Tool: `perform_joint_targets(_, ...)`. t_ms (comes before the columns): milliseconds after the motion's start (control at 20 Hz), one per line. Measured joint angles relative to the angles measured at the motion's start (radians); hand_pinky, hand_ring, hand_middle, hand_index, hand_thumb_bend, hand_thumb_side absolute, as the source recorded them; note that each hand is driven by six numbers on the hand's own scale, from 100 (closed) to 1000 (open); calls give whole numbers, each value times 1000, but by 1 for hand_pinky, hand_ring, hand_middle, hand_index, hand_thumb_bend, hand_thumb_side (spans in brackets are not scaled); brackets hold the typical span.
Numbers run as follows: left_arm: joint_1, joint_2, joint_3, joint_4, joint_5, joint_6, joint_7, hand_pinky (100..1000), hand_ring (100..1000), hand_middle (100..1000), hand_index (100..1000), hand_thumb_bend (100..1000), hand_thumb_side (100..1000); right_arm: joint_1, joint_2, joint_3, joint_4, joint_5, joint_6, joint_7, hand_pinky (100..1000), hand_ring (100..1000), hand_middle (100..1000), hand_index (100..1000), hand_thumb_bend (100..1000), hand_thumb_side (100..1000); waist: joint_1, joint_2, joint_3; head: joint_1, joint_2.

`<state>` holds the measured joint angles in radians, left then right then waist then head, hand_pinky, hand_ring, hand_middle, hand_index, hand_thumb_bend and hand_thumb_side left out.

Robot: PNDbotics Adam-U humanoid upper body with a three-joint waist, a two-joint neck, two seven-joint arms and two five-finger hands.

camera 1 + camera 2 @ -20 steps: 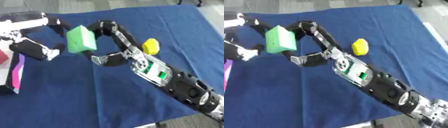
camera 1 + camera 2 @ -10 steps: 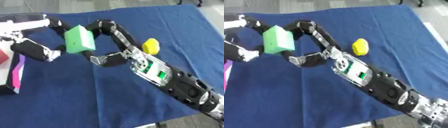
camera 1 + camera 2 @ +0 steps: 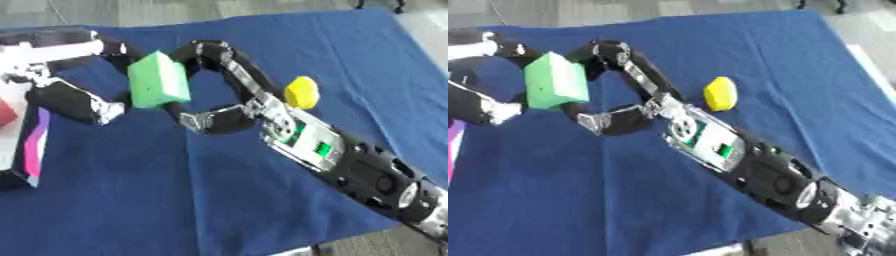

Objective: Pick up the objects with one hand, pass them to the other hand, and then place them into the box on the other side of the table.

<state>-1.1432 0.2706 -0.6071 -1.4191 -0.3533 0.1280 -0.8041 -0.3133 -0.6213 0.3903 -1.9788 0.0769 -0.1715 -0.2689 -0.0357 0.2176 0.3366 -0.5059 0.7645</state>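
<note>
Blue cloth (image 3: 350,60) covers the table where the right hand (image 3: 229,95) pinches a green block (image 3: 157,82) aloft against the left hand (image 3: 74,75), whose fingers stay spread beside it, risking a drop if released early, short of the box (image 3: 22,145).

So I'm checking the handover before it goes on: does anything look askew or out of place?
Nothing stands out. The green block sits tilted between the right hand and left hand; the yellow object lies alone on the blue cloth.
</note>
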Motion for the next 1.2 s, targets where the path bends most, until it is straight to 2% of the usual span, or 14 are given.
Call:
perform_joint_targets(450, -2, 1, -1, -16, 22, -12, -37, 1000, 851, 697, 911, 100, 240, 0, 0, 0, 0, 8, 14, -5, 592, 587, 517, 570, 247, 100, 0, 0, 4, -8, 0)
perform_joint_targets(1200, -10, 24, -4, -20, 30, -69, -95, 1000, 858, 703, 909, 100, 239, 3, -1, 7, 0, 26, 18, -17, 583, 582, 515, 568, 246, 100, 0, 3, 2, -26, 0)
